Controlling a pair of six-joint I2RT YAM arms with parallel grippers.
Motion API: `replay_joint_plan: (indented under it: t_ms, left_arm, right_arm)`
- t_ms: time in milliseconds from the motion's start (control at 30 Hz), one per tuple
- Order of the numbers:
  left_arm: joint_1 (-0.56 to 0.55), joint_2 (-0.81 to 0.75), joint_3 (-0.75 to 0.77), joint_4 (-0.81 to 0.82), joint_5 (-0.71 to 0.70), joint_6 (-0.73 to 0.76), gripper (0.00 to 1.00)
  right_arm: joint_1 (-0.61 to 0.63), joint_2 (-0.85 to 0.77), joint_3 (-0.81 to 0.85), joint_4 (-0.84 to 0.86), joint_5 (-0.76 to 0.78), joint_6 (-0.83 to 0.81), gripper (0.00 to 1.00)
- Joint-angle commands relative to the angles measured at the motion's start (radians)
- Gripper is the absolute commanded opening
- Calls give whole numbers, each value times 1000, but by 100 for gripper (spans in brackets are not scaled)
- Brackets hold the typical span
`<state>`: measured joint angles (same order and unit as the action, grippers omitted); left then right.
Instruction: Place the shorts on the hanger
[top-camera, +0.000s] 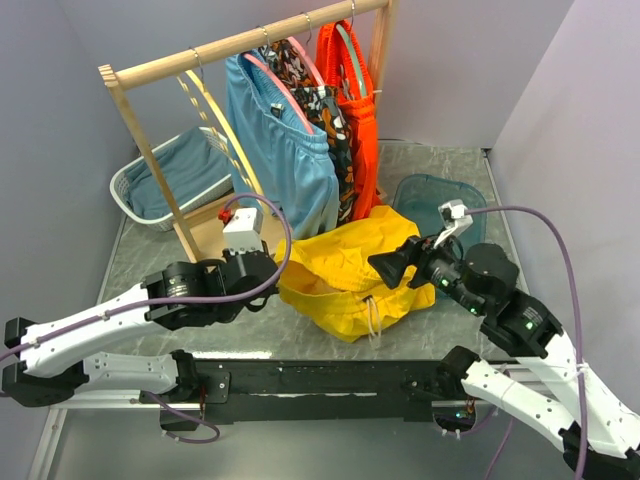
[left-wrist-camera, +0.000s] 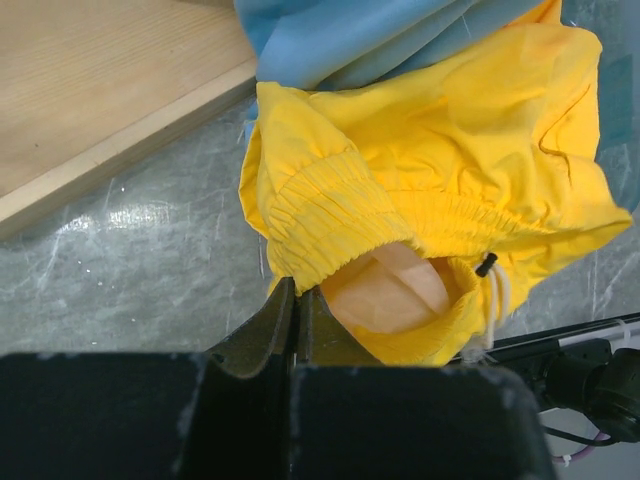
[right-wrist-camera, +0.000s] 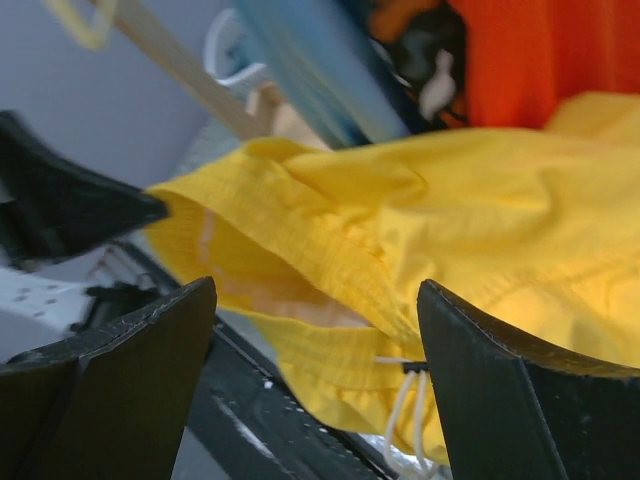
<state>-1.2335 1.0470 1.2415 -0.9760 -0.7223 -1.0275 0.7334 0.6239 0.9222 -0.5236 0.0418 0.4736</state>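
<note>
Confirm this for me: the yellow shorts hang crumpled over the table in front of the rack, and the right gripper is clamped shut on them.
Wrong on the gripper. The shorts hang crumpled over the table in front of the rack, but the right gripper is open, fingers spread wide apart, as the right wrist view shows.

The bright yellow shorts (top-camera: 345, 265) hang crumpled between the two grippers, the elastic waistband edge pinched in the left gripper (left-wrist-camera: 295, 300) and the white drawstring (top-camera: 373, 318) trailing below the spread right gripper (top-camera: 380, 268). The yellow hanger (top-camera: 213, 112) hangs bare, well beyond the left gripper.
</note>
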Motion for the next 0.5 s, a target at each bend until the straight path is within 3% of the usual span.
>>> replay_joint_plan:
  t_ms: [0,200,367,467]
  left_arm:
    - [9,-47,56,-15,-16,47,1]
    - [12,-61,98,-29,-6,98,1]
    - [12,-56,145,-4,29,194,1]
    - [12,-27,199,-13,50,245,1]
  right_arm:
    - [8,7,90,71,-178,6,88]
    - [6,-24,164,44,-140,16,89]
    - [24,55,227,7,-88,-19,88]
    - [136,109,213,30,35,-35,87]
